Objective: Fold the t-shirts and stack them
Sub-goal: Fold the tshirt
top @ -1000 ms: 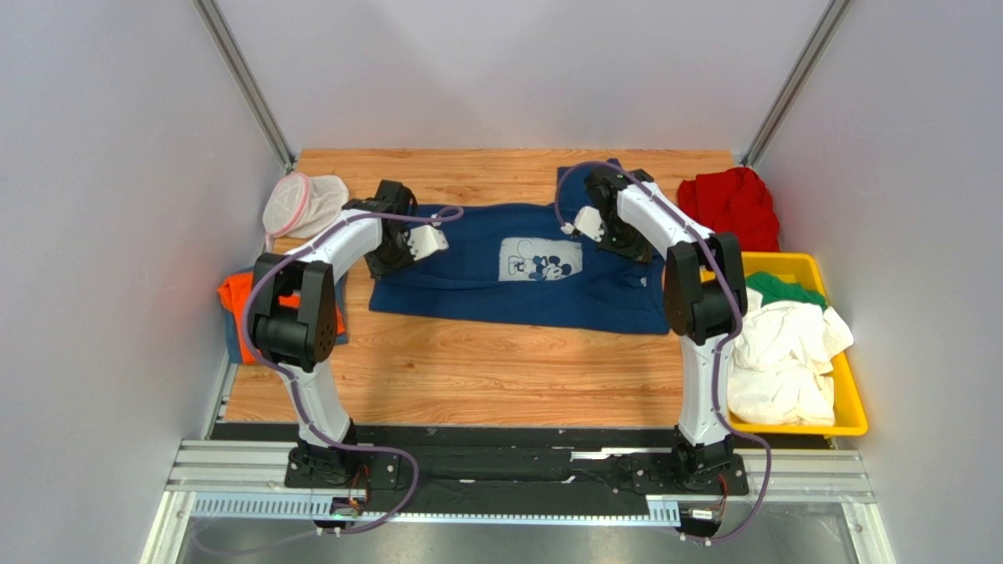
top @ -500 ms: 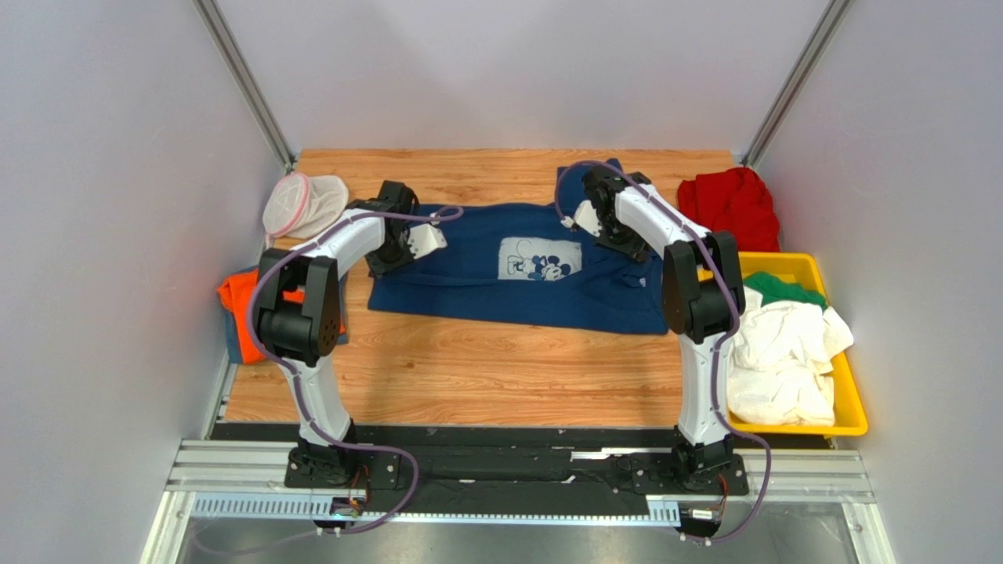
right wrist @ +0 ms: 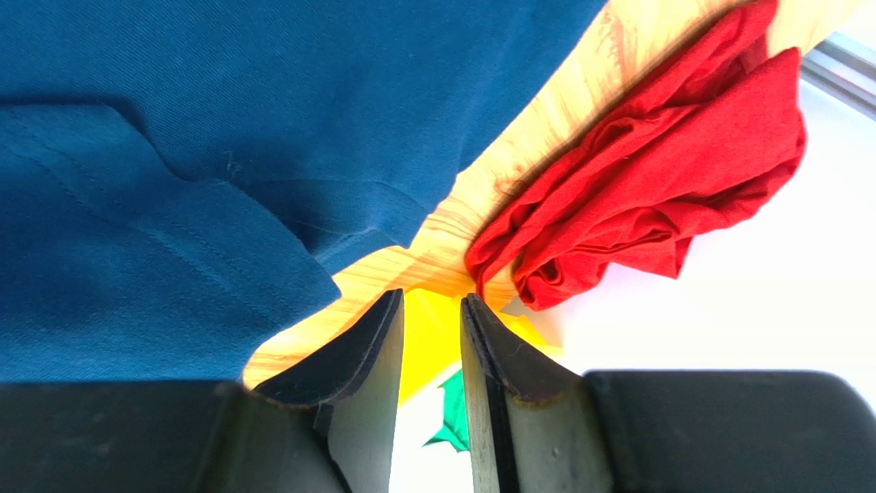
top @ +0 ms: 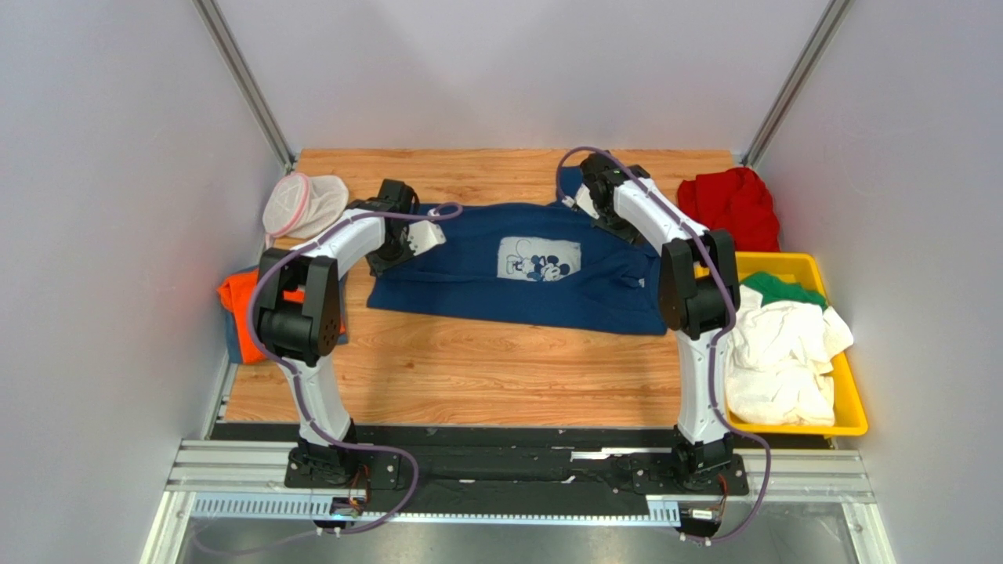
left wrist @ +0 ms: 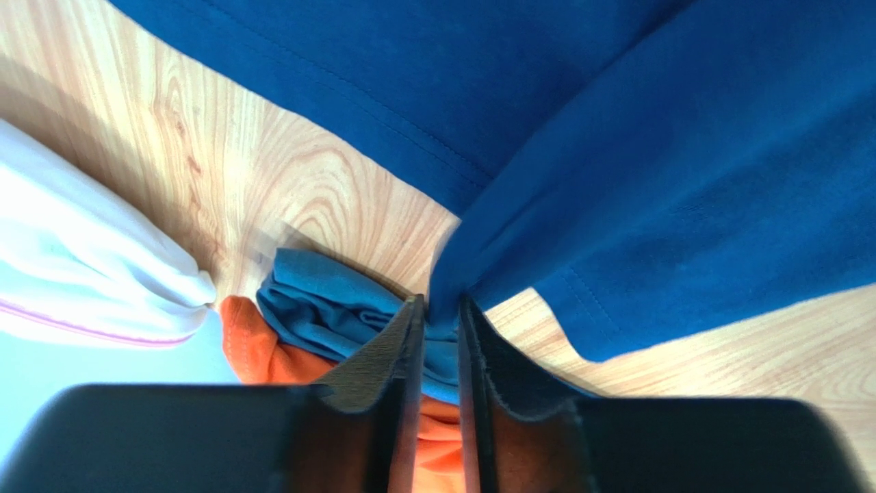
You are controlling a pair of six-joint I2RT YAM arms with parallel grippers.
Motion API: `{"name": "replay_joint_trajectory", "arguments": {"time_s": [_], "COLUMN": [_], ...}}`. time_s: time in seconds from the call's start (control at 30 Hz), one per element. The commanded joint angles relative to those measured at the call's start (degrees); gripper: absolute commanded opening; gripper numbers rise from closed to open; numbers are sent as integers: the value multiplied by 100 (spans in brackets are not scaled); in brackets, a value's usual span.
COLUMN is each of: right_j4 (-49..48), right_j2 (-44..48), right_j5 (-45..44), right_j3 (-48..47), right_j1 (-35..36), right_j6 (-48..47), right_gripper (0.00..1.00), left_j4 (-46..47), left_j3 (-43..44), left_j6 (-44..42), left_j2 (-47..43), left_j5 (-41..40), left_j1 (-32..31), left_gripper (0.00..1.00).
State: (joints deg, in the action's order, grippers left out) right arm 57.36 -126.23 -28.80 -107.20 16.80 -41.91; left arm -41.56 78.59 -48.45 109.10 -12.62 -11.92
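The navy t-shirt with the pale Mickey Mouse print lies spread flat mid-table. My left gripper is at its left side, starting to open at a raised fold of the navy cloth, which is still between the fingers. My right gripper hovers over the shirt's far right corner. Its jaws stand slightly apart with nothing between them, and the navy cloth lies below. A red t-shirt is crumpled at the far right. An orange t-shirt lies at the left edge.
A yellow bin at the right holds a white shirt and a green shirt. A white mesh pouch lies at the far left. A folded blue cloth lies under the orange shirt.
My right gripper has lifted off the shirt's right part and moved toward the far edge of the table. My left gripper has started to open at the shirt's left side.
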Motion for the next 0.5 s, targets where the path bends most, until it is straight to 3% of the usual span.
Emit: {"name": "replay_joint_trajectory", "arguments": {"time_s": [0.0, 0.03, 0.1, 0.13, 0.23, 0.47], "right_j4": [72, 117, 222, 266, 275, 267], "right_j2": [573, 669, 968, 1056, 1355, 1497], "right_j5": [277, 548, 874, 1172, 1630, 2159], "right_j3": [58, 154, 286, 392, 568, 911], "right_j1": [25, 25, 25, 25, 34, 78], "right_j6": [385, 446, 613, 666, 877, 1018], "right_gripper": [32, 34, 42, 49, 55, 61], "left_j4": [227, 271, 429, 456, 482, 482], "left_j3": [-62, -89, -150, -159, -151, -212], "left_j6": [160, 169, 248, 283, 415, 424], "left_j2": [-90, -117, -222, -257, -372, -547], "left_j5": [-56, -39, 31, 49, 163, 85], "left_j1": [6, 6, -3, -3, -12, -47], "left_gripper": [34, 46, 54, 66, 79, 83]}}
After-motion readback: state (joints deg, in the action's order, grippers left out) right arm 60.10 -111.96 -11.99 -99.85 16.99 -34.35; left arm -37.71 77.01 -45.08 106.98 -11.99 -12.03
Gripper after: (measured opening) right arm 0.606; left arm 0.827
